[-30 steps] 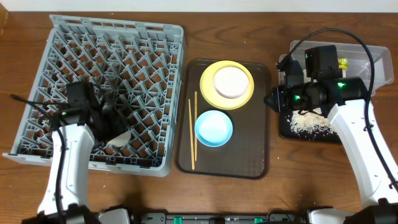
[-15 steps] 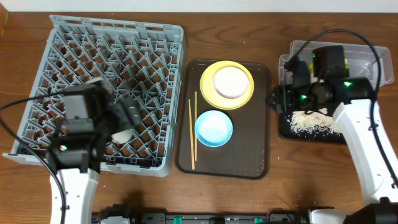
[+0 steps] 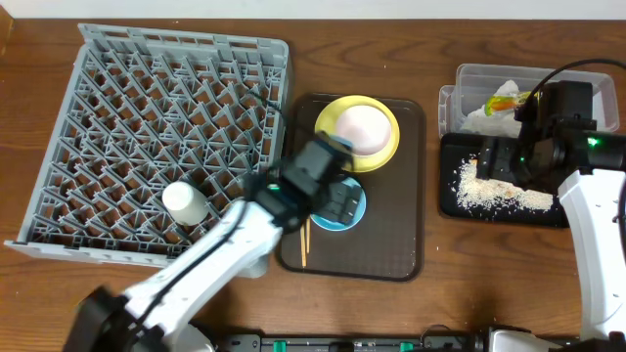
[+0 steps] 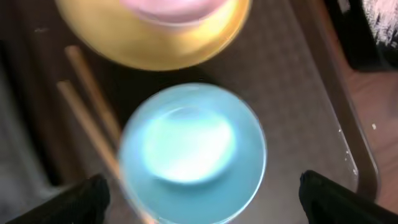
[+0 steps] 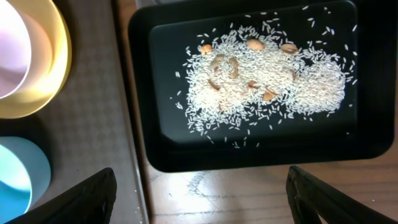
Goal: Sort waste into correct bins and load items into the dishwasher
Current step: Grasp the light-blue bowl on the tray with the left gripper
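- The left fingers (image 3: pixel 337 200) hung directly over the light-blue bowl (image 4: pixel 193 152), spread wide and holding nothing. In the left wrist view we saw one tip in each lower corner, with the bowl between them and slightly ahead.
- The bowl stood upright on the brown serving tray (image 3: pixel 391 235), just beside the pale-yellow plate (image 3: pixel 326 137) that carried the white bowl (image 3: pixel 364 127). We could not tell whether the blue bowl and the plate touched.
- The chopsticks (image 4: pixel 87 106) lay close along the bowl's rack side, their long axis running down the tray. We judged that the finger coming down on that side could catch them.
- The left arm was plainly the nearer one. The dish rack (image 3: pixel 147 117) lay on the table just beyond the chopsticks, with the small whitish cup (image 3: pixel 184 203) in it.
- The right fingers (image 3: pixel 489 164) were also wide apart and empty. They hung over the black tray (image 5: pixel 155 143) of rice scraps (image 5: pixel 267 74), well apart from the bowl.
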You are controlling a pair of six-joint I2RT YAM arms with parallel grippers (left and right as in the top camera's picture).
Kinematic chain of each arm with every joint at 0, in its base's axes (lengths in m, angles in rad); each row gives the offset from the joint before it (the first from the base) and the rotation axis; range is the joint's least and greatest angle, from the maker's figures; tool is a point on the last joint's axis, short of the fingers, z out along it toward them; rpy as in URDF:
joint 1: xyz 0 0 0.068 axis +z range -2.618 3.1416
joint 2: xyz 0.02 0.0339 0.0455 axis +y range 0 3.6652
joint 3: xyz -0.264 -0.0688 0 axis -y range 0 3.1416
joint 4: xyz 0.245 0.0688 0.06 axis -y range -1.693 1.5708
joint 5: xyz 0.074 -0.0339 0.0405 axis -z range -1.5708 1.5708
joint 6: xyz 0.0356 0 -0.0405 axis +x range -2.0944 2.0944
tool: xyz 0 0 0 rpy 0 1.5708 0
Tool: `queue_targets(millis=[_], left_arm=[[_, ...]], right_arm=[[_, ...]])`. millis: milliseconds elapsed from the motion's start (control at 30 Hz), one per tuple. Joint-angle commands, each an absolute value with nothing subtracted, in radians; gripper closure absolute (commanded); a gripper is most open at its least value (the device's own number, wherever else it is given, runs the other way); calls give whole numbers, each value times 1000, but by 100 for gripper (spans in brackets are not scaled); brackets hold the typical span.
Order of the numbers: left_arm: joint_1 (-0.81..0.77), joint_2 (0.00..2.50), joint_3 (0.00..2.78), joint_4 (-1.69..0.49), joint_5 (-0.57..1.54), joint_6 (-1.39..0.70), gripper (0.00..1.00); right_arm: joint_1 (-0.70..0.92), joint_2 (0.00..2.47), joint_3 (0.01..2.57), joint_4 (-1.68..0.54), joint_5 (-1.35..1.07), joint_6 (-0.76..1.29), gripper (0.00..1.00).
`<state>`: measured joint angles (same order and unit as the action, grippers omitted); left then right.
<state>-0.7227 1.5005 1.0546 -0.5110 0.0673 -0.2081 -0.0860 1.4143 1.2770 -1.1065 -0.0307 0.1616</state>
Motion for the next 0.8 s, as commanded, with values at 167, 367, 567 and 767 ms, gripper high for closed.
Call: queue_targets(millis=[167, 367, 567, 767], left_arm=[[-838, 1733, 1076, -433, 52, -199, 21], [-838, 1786, 1076, -431, 52, -199, 59], [-838, 1769, 1077, -431, 64, -199, 94], [-835, 1611, 1114, -466, 70, -199, 94]], right_arm=[[-92, 1404, 1292, -1116, -16, 179, 15], [-92, 1404, 1292, -1118, -16, 179, 15], [-92, 1404, 1292, -1120, -16, 179, 15], [-92, 1404, 1292, -1123, -15, 178, 15]])
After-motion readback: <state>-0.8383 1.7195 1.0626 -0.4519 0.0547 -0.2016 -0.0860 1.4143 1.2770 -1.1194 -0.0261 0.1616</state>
